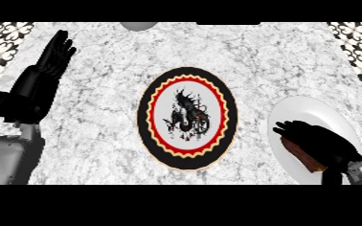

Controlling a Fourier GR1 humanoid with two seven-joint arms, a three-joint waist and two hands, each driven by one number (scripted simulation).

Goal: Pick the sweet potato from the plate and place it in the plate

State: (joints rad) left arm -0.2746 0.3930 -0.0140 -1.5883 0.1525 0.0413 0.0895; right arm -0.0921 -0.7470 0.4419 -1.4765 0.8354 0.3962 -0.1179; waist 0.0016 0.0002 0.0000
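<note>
A reddish-brown sweet potato (pixel 299 154) lies on the plain white plate (pixel 305 109) at the right. My right hand (pixel 314 136) lies over it with its fingers stretched out, hiding part of it. In the middle of the counter sits a black-rimmed plate (pixel 152 119) with a red scalloped ring and a dark figure painted in its centre; nothing lies on it. At the left edge my left hand (pixel 51 60) rests open, fingers pointing up, well apart from both plates.
The marble counter (pixel 106 139) stretches between the two plates and around them. A pale round object (pixel 139 25) shows at the far edge. Patterned tiles (pixel 16 31) border the top corners.
</note>
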